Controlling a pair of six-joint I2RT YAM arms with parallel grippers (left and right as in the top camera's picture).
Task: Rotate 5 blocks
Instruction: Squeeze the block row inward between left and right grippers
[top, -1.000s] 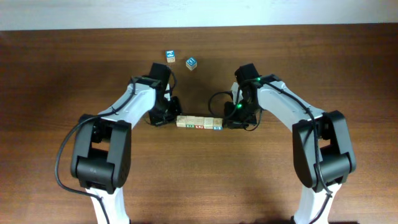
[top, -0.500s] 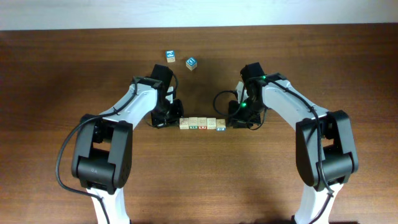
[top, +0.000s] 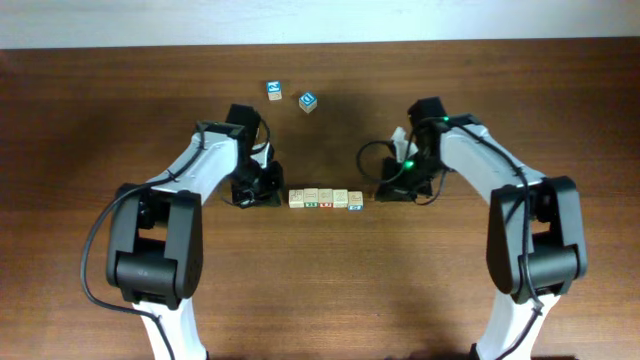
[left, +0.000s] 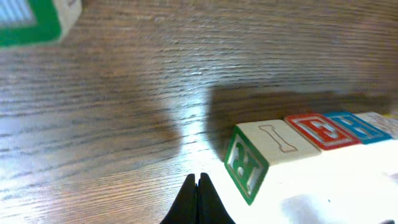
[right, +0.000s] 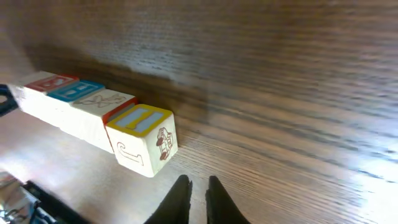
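Observation:
Several small wooden blocks (top: 326, 198) lie in a straight row mid-table. My left gripper (top: 279, 196) sits just off the row's left end, shut, with nothing in it. In the left wrist view its tips (left: 198, 176) touch each other, a short way from the green-faced end block (left: 249, 165). My right gripper (top: 379, 196) is a little off the right end. In the right wrist view it (right: 198, 178) is closed to a sliver, empty, near the yellow-edged end block (right: 142, 140).
Two loose blue-marked blocks (top: 273, 90) (top: 307, 100) lie farther back, left of centre. A green-edged block (left: 31, 22) shows at the top left of the left wrist view. Both arms flank the row on the dark wooden table (top: 320, 290).
Both grippers have drawn back from the ends of the row, left going left and right going right. The row has shifted slightly right. The right fingers have narrowed.

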